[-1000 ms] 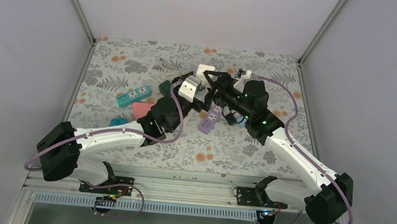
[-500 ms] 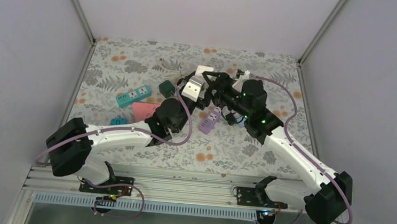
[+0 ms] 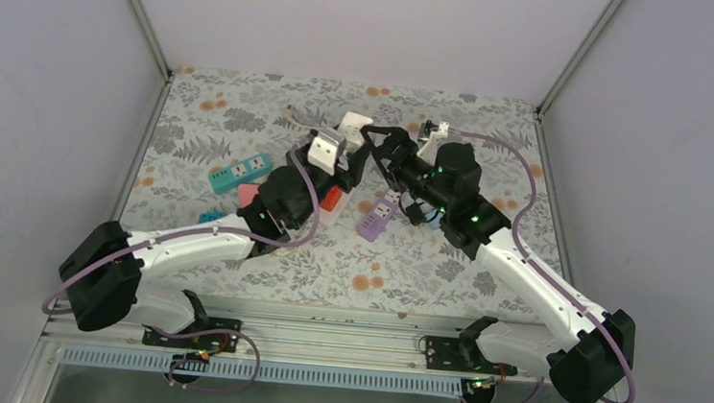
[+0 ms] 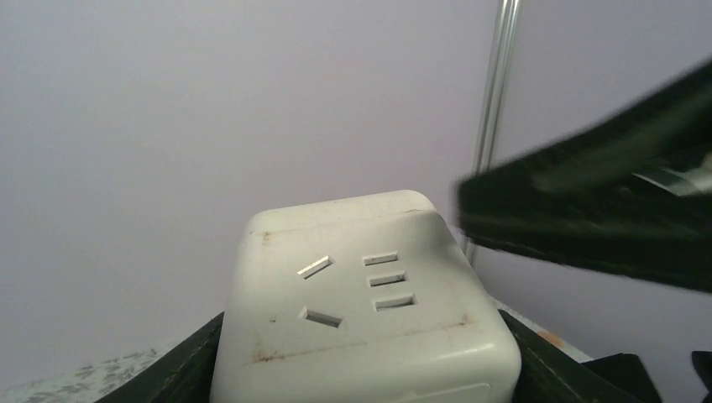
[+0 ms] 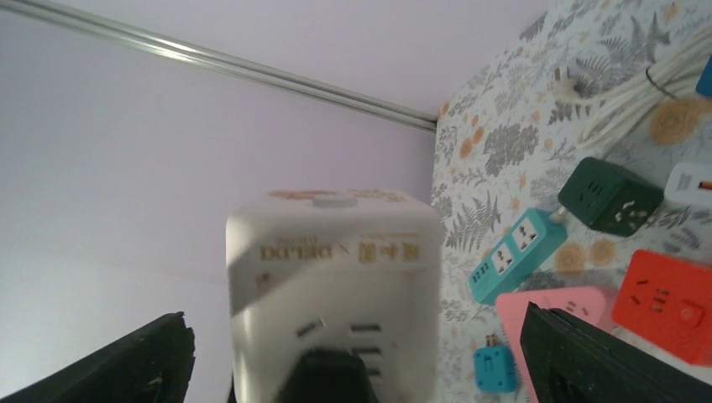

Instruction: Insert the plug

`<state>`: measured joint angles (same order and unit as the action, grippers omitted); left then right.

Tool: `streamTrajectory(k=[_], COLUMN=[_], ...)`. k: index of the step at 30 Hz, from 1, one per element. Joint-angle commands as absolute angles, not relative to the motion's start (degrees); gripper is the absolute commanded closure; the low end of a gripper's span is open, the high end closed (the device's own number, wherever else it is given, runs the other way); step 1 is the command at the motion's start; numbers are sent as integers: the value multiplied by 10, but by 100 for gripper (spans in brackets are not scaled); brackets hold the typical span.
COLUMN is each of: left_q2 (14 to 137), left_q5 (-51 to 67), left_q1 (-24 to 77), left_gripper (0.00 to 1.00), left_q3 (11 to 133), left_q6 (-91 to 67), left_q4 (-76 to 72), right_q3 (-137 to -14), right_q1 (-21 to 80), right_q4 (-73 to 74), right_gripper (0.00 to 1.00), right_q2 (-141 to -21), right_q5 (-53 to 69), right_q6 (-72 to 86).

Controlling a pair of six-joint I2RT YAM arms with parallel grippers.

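Note:
My left gripper (image 3: 322,160) is shut on a white cube socket (image 3: 325,147) and holds it up above the table. In the left wrist view the cube (image 4: 361,285) fills the space between the jaws, and its slotted face is bare. My right gripper (image 3: 367,152) is open just to the right of the cube. In the right wrist view its fingers (image 5: 117,361) stand wide apart on either side of the cube (image 5: 336,260). A black finger of my left gripper lies against a slotted face of the cube.
On the floral table lie a teal power strip (image 3: 240,171), a pink strip (image 3: 250,193), a red socket (image 3: 331,198), a purple strip (image 3: 377,215), a small blue adapter (image 3: 212,217) and white adapters (image 3: 352,122). A dark green cube (image 5: 609,196) and a white cable (image 5: 621,92) lie beyond.
My left gripper has carried the white cube to the left and back, out from between the right gripper's fingers. The right arm has barely moved.

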<state>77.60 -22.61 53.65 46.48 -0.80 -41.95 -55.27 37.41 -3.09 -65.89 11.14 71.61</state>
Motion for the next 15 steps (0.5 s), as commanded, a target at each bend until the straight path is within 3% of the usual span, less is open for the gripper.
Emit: streamTrajectory(k=[1,6,12,15], left_q2=[726,696,712,706], left_q5=[-81,179,467,535], left_q1=[478,371,288,271], left_gripper=[47,46,46,46], left_q3=[467,517,560,551], left_q6=[-116,-258,-391,-431], left_q4=[-360,-220,-190,-207], right_q3=[-568,-600,-652,-650], right_q1=[372,341,291,288], right_q4=[-32,26,93,134], right_gripper=[0,0,0,0], right_q2=[-636,-617,-633,-626], right_q5=[89,142,460,487], right_q6=[578,414,280,257])
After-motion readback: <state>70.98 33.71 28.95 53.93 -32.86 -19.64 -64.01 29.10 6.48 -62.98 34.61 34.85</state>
